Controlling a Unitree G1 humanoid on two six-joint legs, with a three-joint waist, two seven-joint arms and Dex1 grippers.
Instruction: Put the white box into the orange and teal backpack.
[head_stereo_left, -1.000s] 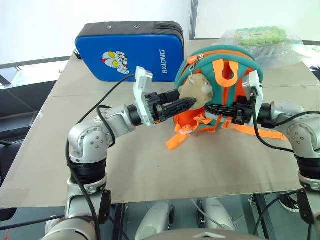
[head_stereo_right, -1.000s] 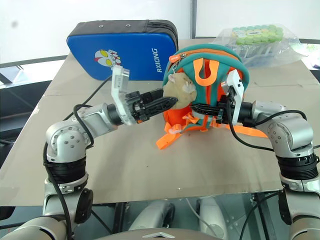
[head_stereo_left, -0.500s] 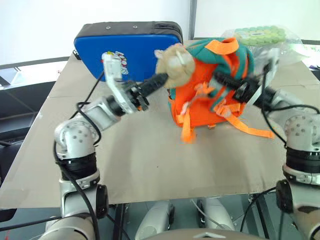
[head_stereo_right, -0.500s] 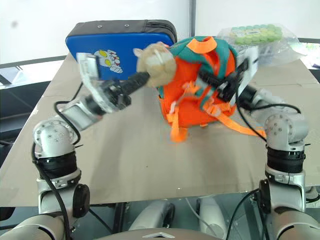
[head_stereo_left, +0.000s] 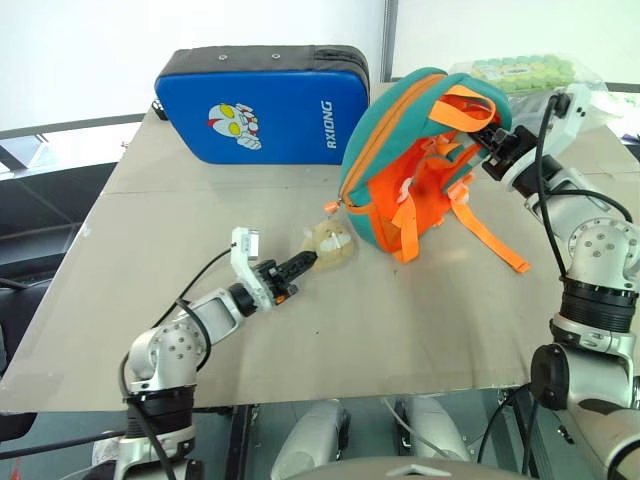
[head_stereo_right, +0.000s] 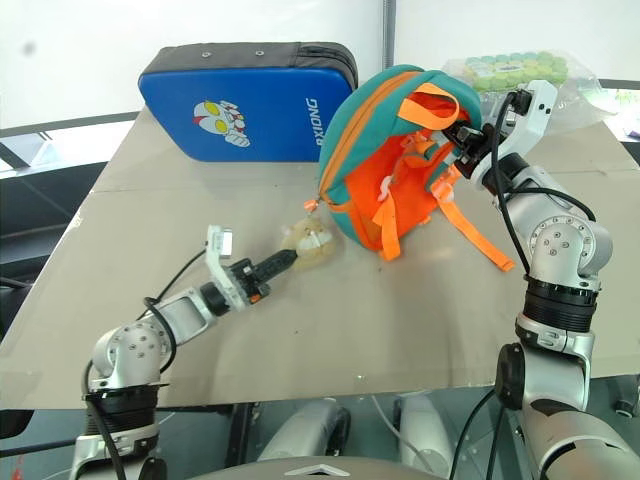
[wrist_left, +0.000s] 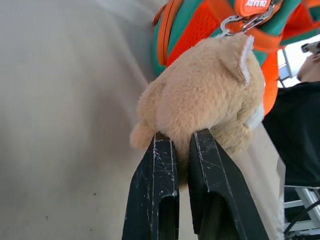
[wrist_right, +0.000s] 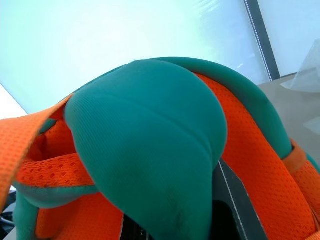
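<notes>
Orange and teal backpack (head_stereo_left: 400, 160): lifted and tipped since a moment ago, top pinched by right gripper (head_stereo_left: 487, 137). Left gripper (head_stereo_left: 303, 262), newly lowered, jaws clamped on plush toy (head_stereo_left: 330, 243). White box: unseen.

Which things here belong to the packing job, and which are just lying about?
Job: orange and teal backpack; its plush toy, pinched by the left end effector.
Lying about: blue padded case; clear bag of green items.
</notes>
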